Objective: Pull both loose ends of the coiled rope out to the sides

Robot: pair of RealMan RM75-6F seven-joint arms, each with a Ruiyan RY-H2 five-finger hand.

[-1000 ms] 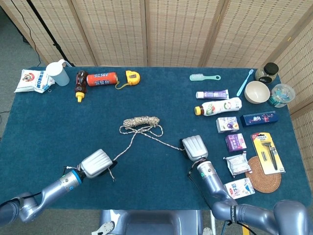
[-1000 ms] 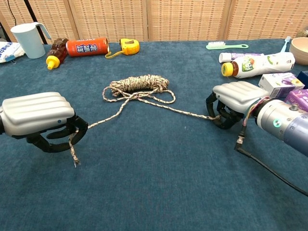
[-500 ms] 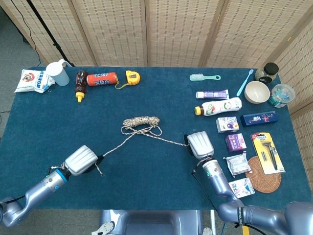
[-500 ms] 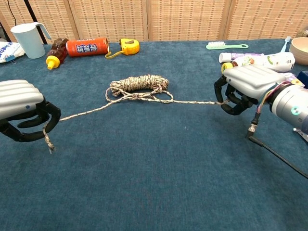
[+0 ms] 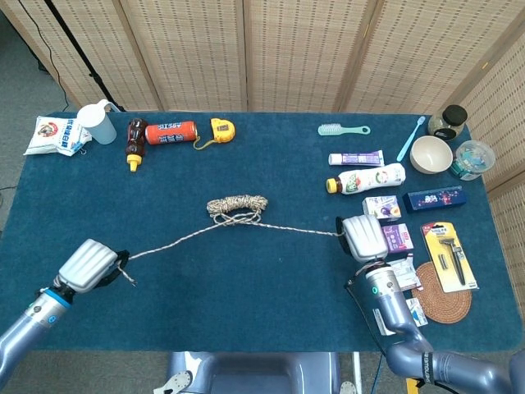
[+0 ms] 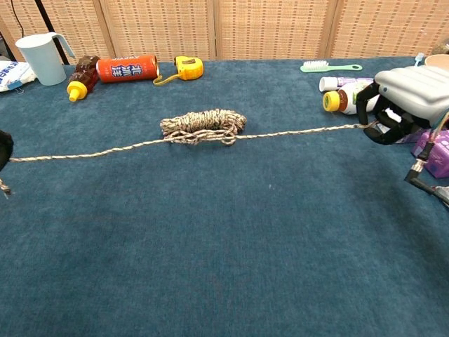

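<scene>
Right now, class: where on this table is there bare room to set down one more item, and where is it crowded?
Bare cloth lies in front of the rope, between the two robot hands, and behind it, between the tape measure and the hairbrush. The right side around the bowl and boxes is crowded.

We see open table (image 5: pixel 271 287) at 6 o'clock of the rope (image 5: pixel 238 205), whose taut strands cross from 9 to 3. At 3 o'clock, boxes (image 5: pixel 395 238) and a bottle (image 5: pixel 367 180) crowd our right hand (image 5: pixel 363 237); our left hand (image 5: pixel 89 266) has bare cloth around it.
</scene>
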